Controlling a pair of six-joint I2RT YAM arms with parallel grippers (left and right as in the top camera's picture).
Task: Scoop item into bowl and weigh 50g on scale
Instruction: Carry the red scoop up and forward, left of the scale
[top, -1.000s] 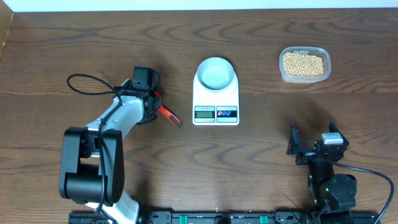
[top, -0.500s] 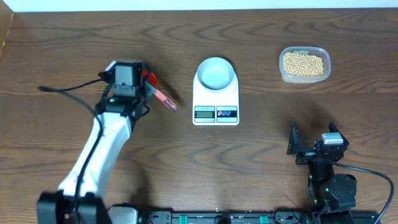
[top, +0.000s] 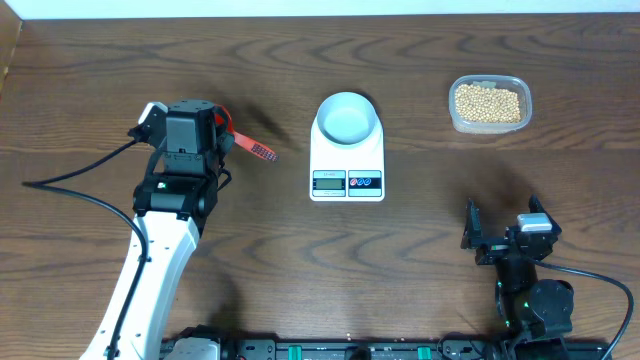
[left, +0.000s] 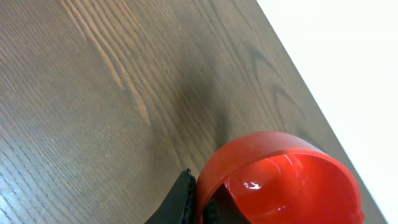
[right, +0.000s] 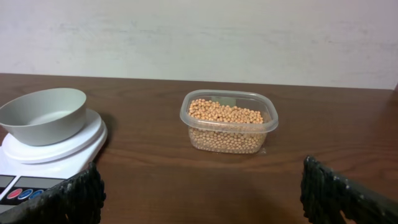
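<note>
Jaws of my left gripper (top: 222, 138) clench the scoop (top: 255, 149), left of the scale (top: 347, 160); the right gripper (top: 503, 225) gapes. The bowl (top: 347, 117) sits on the scale, and the beans (top: 487, 102) are far right of it. On that long carry I could spill.

The scale (top: 347, 147) has a display; its digits cannot be read.

Beans (top: 487, 102): small, round, tan-yellow, heaped in clear tub (top: 489, 129), upper right of overhead frame, well apart from scale. Bowl (top: 347, 117): pale bluish-white, round, upright, empty, sits on rear of scale (top: 347, 165), top centre. Scale: white, rectangular, flat on the table, display and buttons on the edge facing frame bottom; reading illegible.
</note>
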